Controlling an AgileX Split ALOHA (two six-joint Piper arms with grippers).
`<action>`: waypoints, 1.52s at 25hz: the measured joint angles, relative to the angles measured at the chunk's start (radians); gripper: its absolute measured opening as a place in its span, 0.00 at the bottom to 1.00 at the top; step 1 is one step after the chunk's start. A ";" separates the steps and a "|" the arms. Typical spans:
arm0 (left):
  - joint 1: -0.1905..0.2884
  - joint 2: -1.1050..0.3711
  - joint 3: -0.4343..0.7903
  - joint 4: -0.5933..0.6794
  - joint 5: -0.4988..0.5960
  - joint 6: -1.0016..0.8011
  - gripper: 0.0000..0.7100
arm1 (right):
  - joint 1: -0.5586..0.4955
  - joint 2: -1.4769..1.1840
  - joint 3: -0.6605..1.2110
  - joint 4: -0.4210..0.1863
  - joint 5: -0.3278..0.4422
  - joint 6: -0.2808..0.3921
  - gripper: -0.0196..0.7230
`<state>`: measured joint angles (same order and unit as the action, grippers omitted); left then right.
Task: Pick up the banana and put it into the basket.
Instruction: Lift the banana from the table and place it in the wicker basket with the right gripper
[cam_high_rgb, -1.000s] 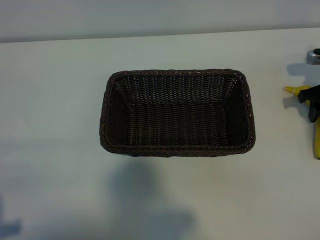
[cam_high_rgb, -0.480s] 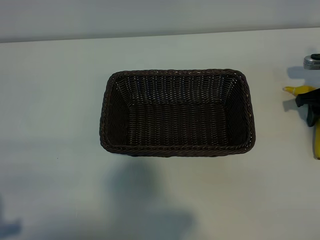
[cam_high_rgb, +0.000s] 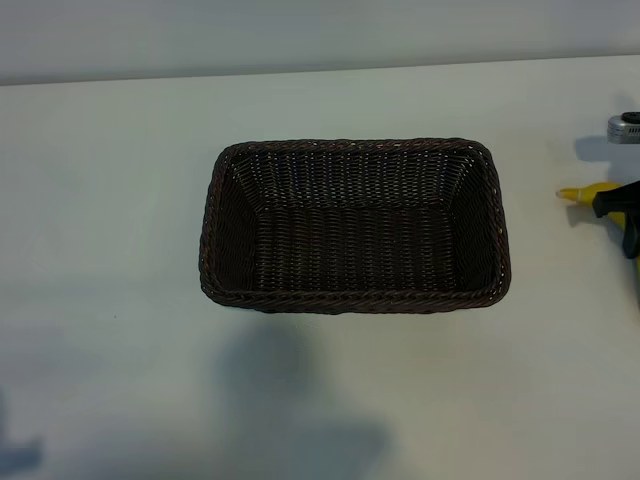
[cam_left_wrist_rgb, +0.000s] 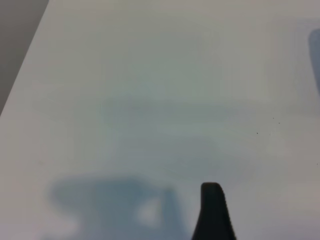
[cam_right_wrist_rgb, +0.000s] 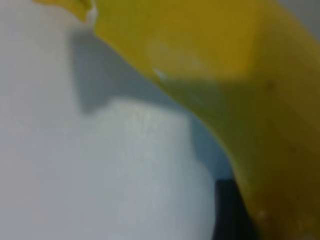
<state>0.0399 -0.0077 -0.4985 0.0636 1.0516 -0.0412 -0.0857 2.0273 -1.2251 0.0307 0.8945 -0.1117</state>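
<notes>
At tabletop's right edge, right pincer (cam_high_rgb: 628, 215) closing around banana (cam_high_rgb: 590, 191); grasp underway; next lift, carry left over basket (cam_high_rgb: 355, 225)

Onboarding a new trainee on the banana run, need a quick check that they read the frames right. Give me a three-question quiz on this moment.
1. True or false: the curved bright-yellow banana already lies inside the rectangular dark-brown woven wicker basket.
2. In the exterior view, where is the banana? A) left of the basket B) right of the basket, at the picture's edge C) in front of the basket
3. Fill in: the gripper that is down at the banana is the ____ gripper.

Key: 1 false, the basket is empty; 2 B; 3 right.
</notes>
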 joint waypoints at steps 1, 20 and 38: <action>0.000 0.000 0.000 0.000 0.000 0.000 0.76 | 0.000 -0.008 0.000 -0.002 0.009 0.000 0.59; 0.000 0.000 0.000 0.000 0.000 0.003 0.76 | 0.010 -0.221 -0.221 0.001 0.327 0.002 0.59; 0.000 0.000 0.000 0.000 0.000 0.003 0.76 | 0.423 -0.168 -0.397 0.013 0.331 0.020 0.59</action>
<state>0.0399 -0.0077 -0.4985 0.0636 1.0516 -0.0382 0.3377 1.8597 -1.6223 0.0439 1.2252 -0.0918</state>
